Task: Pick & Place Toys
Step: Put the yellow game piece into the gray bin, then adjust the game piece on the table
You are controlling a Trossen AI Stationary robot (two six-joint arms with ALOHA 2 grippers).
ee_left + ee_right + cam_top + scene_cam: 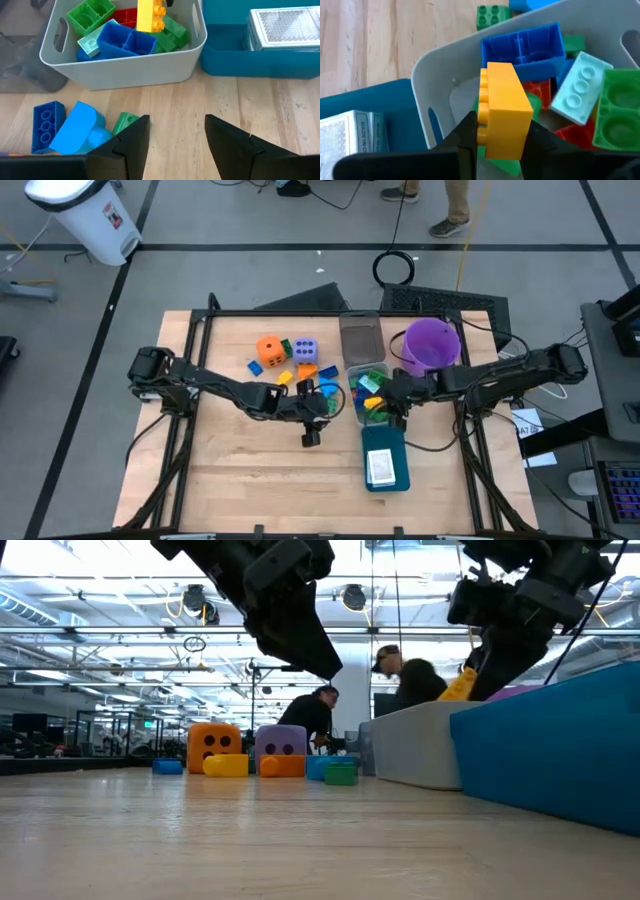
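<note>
right pincer [495, 137] clenched on yellow block [502, 112] above grey bin [432, 85], left pincer [177, 137] parted, holding nothing

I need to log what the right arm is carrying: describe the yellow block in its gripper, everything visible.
The yellow block is a glossy plastic brick, rectangular, with round studs along one side face. It is whole and clean. The right gripper is shut on it, one dark finger on each broad side. It hangs clear above the grey bin, over the blue, green, red and pale-green blocks inside, touching none that can be seen.
</note>
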